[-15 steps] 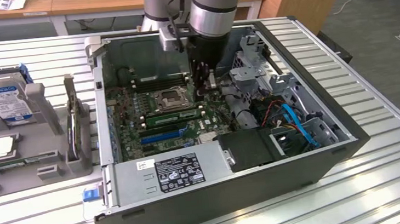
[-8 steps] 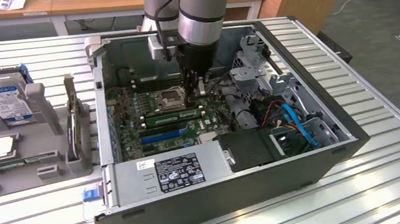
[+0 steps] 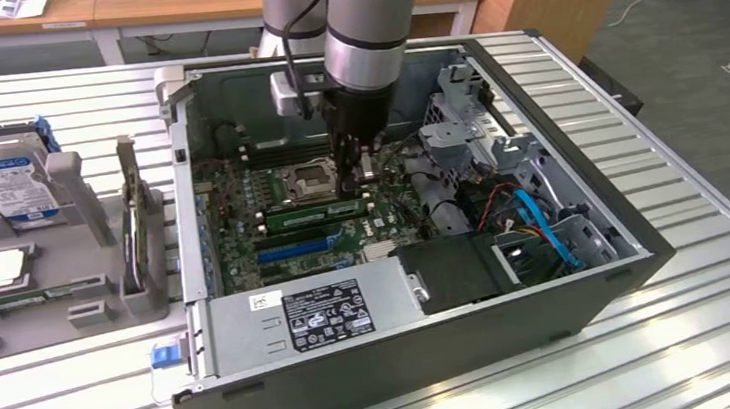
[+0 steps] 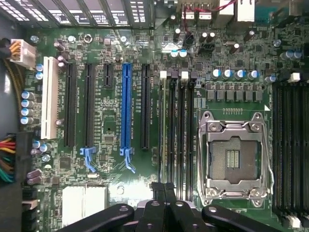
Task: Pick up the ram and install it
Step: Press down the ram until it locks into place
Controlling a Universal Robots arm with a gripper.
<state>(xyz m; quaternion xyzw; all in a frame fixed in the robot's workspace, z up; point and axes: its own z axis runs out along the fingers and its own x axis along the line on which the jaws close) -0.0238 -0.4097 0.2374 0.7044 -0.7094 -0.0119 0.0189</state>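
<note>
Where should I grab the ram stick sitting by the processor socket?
Pinch the ram by its flat faces at mid-length, coming from straight above: it stands on edge along the slots, and the case walls likely block the sides.

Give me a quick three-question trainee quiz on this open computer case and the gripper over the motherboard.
1. True or false: the CPU socket holds a chip.
2. Fill in: the gripper has its fingers ___.
3. The hard drive sits: A inside the case; B on the grey holder outside it; C in the gripper.
Key: 1 false; 2 shut; 3 B.
</note>
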